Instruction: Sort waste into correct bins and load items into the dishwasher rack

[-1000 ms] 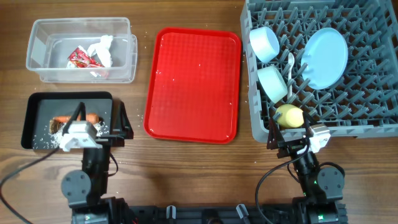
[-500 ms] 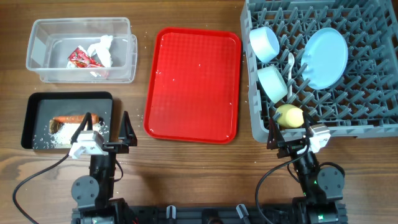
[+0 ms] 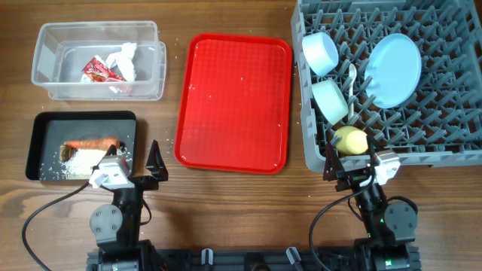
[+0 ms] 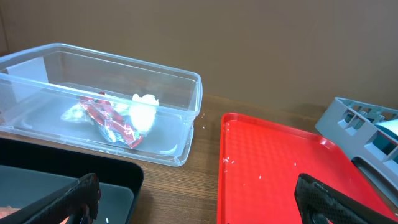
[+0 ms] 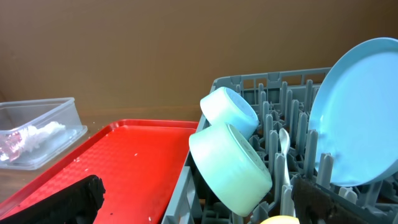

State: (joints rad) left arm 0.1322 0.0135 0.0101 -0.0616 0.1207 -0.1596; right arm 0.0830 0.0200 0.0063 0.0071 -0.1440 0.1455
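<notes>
Left gripper (image 3: 133,150) has pulled back off the black tray (image 3: 38,143) toward its base. It now sits at the tray's near right corner, jaws spread wide, holding nothing. Right gripper (image 3: 352,156) hasn't moved. It's parked at the near edge of the dishwasher rack (image 3: 452,143), jaws also spread and empty.

My read: you're at the end. Both arms are free and nothing big is left outside a bin or the rack.

Count:
- Bins, 2: clear tub (image 3: 45,83) and black tray.
- Clear tub, 2 pieces: one red-and-white wrapper (image 3: 96,71) and one white tissue (image 3: 124,60), touching each other.
- Black tray: one orange carrot and a patch of rice (image 3: 83,156) just beside it. I can't make out the brown scrap.
- Rack, 5 items: one plate (image 3: 395,69) on edge, one blue bowl (image 3: 319,51), one green bowl (image 3: 330,100), one yellow cup (image 3: 350,139) and one white spoon (image 3: 352,79) between the bowls and the plate.
- Red tray (image 3: 233,102), 1: bare apart from a few white specks. There are more specks on the table by its edges.

Check those stray grains before you call it done.
</notes>
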